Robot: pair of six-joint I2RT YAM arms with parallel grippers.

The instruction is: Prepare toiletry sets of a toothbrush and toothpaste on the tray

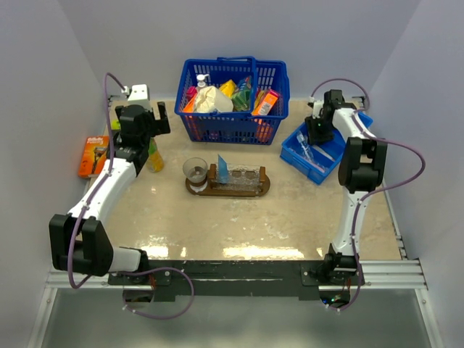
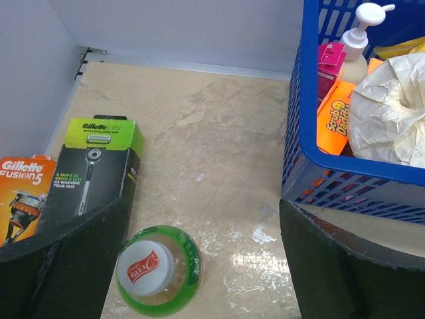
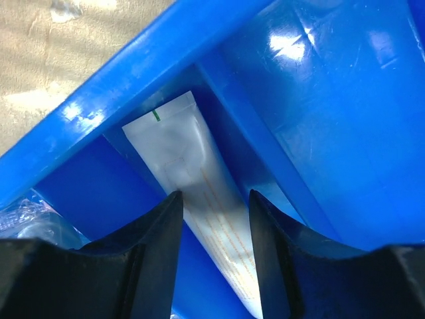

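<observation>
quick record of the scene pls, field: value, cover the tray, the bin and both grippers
tray: dark wooden oval, mid table, glass cups on it, a blue tube upright among them
right gripper: open, down in the blue bin, fingers astride a white tube
left gripper: open, holding nothing, over a yellow and green bottle
basket: blue, behind the tray, packed with goods

Blue marks both the basket point(image 1: 228, 127) and the bin point(image 1: 299, 158). The tray point(image 1: 264, 187) is dark brown, the counter point(image 1: 254, 225) mottled beige. One razor box point(image 1: 93, 156) is orange, another box point(image 2: 93, 176) black topped with lime green. The bottle point(image 2: 184, 266) is yellow with a green upper part, its cap point(image 2: 145, 267) white with red lettering, and the tube point(image 3: 179, 153) white.
</observation>
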